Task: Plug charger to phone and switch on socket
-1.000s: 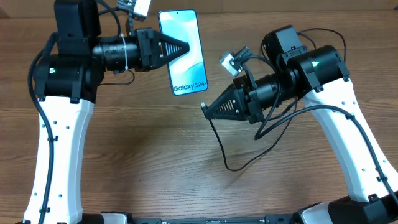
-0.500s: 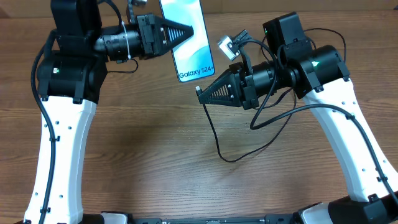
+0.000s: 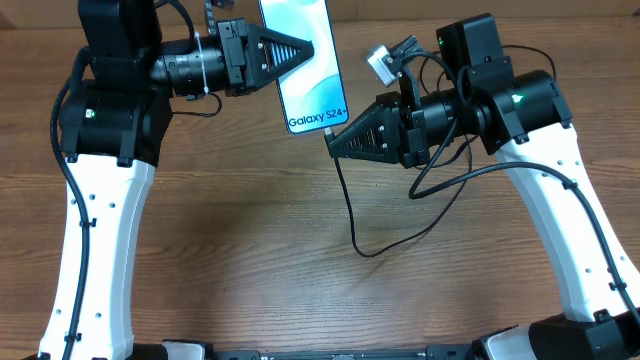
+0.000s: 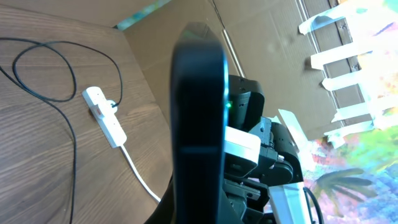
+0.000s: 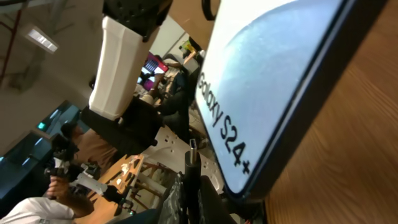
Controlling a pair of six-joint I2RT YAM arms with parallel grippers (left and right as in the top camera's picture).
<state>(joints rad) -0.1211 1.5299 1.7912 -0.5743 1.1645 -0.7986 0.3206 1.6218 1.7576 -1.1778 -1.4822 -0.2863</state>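
Observation:
My left gripper (image 3: 308,50) is shut on the phone (image 3: 303,62) and holds it off the table, its lit screen reading "Galaxy S24+". The left wrist view shows the phone (image 4: 199,106) edge-on as a dark slab. My right gripper (image 3: 330,143) is shut on the charger's connector tip (image 5: 192,154), which points up just beside the phone's (image 5: 267,81) bottom edge without touching it. The charger cable (image 3: 350,215) hangs down and loops across the table. The socket (image 4: 104,116), a white power strip, lies on the table with the black cable (image 4: 68,93) running to it.
A thick white cord (image 4: 138,173) leads away from the power strip. A cardboard wall (image 4: 186,25) stands behind the table. Both white arm bases (image 3: 95,250) (image 3: 580,250) stand at the table's sides.
The left gripper has carried the phone toward the far edge and a little right. The right gripper has moved the connector up to the phone's bottom edge.

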